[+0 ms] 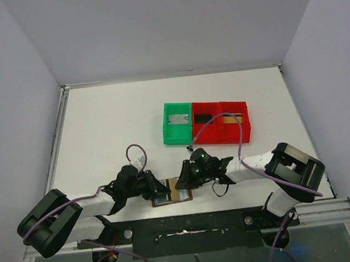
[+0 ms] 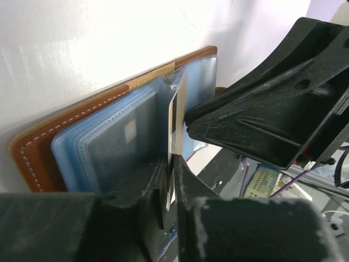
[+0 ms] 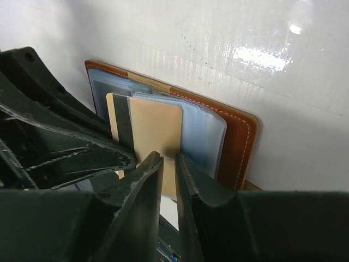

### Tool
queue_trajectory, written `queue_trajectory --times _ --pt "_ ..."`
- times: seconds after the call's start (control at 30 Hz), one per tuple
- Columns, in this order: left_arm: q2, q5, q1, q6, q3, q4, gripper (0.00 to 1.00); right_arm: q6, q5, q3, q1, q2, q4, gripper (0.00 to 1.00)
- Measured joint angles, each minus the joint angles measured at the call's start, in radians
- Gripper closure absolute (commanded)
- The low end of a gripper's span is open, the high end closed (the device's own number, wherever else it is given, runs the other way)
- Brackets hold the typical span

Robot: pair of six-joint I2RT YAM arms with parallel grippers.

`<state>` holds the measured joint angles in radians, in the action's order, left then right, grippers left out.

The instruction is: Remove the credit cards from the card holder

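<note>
Visibly, golden card [image 3: 155, 131] sticks out of card holder [image 3: 240, 143]

I saw the small brown leather bifold card holder [image 3: 240, 142] lying open and flat on the white tabletop [image 1: 112, 131], close to its near edge, its grey-blue clear sleeves facing up. A golden-orange credit card [image 3: 155, 128] with a black stripe stood up on edge, partly out of those sleeves. Well apart from it, a pale grey card [image 1: 177, 119] lay in the green plastic tray [image 1: 167, 128], and a black card [image 1: 203, 117] lay in the adjoining red tray [image 1: 222, 135].
</note>
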<state>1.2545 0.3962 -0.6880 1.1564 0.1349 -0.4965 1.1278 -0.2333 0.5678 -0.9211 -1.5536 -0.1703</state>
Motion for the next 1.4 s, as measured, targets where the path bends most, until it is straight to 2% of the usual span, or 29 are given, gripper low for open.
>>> queue_trajectory --times 0.17,0.47,0.73,0.93,1.13,1.23,1.4 --pt "0.002 0.0 -0.014 0.001 0.021 0.029 1.0 0.002 0.005 -0.006 0.014 0.016 0.017 0.8" --pt "-0.28 -0.09 -0.01 -0.043 0.034 0.332 1.0 -0.1 0.103 -0.005 0.07 0.168 0.233 0.78" --pt "-0.435 -0.197 -0.006 -0.07 0.136 0.584 1.0 -0.157 0.097 0.076 0.062 0.238 0.276 0.76" --pt "-0.538 -0.279 0.01 -0.088 0.209 0.737 1.0 -0.177 0.078 0.17 0.001 0.175 0.245 0.75" --pt "-0.608 -0.389 0.011 -0.074 0.231 0.929 1.0 -0.18 0.05 0.272 -0.079 -0.019 0.23 0.76" --pt "-0.657 -0.426 0.014 -0.056 0.231 0.985 1.0 -0.18 0.037 0.303 -0.099 -0.093 0.233 0.76" --pt "-0.693 -0.436 0.016 -0.043 0.231 0.998 1.0 -0.179 0.061 0.305 -0.096 -0.126 0.294 0.73"
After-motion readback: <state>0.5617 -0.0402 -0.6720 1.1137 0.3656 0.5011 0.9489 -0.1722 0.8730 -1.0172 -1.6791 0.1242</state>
